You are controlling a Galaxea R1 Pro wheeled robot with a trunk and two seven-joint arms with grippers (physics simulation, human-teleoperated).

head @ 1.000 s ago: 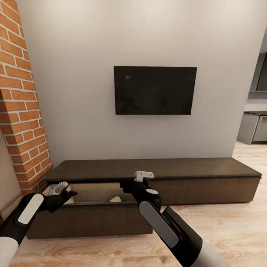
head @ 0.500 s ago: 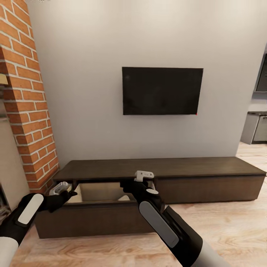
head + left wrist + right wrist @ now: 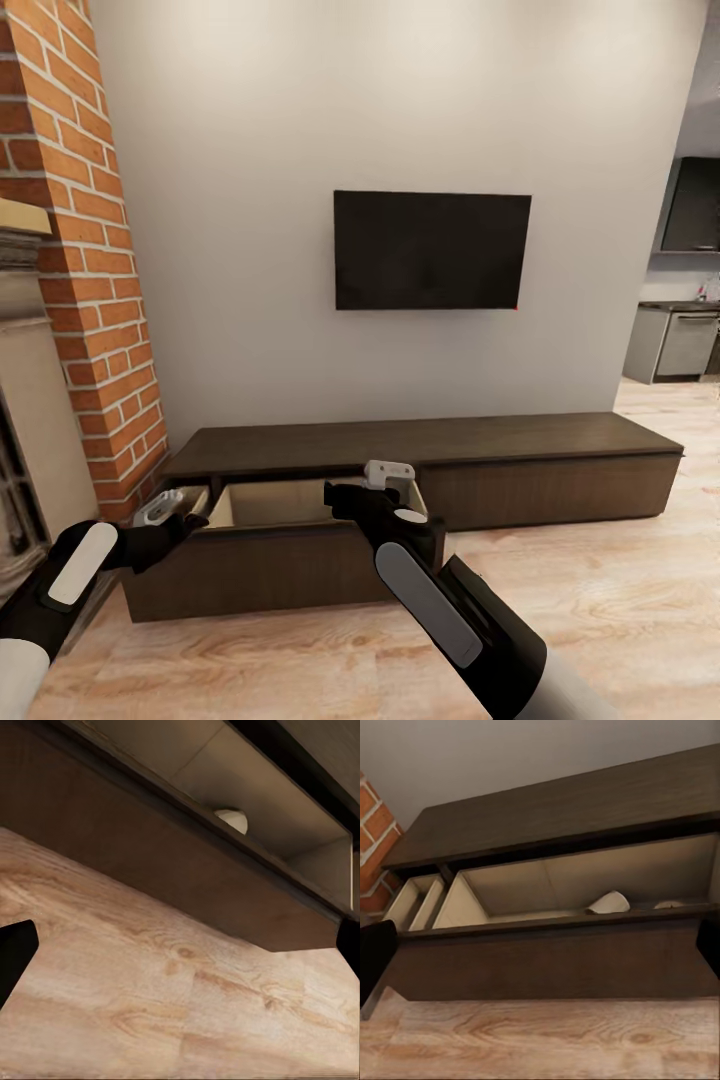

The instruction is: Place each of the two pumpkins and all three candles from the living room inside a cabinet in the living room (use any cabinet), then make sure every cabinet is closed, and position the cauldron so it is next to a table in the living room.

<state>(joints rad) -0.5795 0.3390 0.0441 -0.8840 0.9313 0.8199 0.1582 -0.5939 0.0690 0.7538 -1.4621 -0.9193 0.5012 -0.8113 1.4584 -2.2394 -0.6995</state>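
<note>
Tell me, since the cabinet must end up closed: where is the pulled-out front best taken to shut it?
The drawer front is flat and handle-less, so nothing to pinch on its face. Probably best to come from the room side and push flat near its middle, or hook its exposed top edge, which stands clear above the pale interior.

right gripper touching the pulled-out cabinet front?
Apart. In the right wrist view, a strip of wood floor lies between the camera and the cabinet front, and the dark fingertips at the frame edges hang short of it.
</note>
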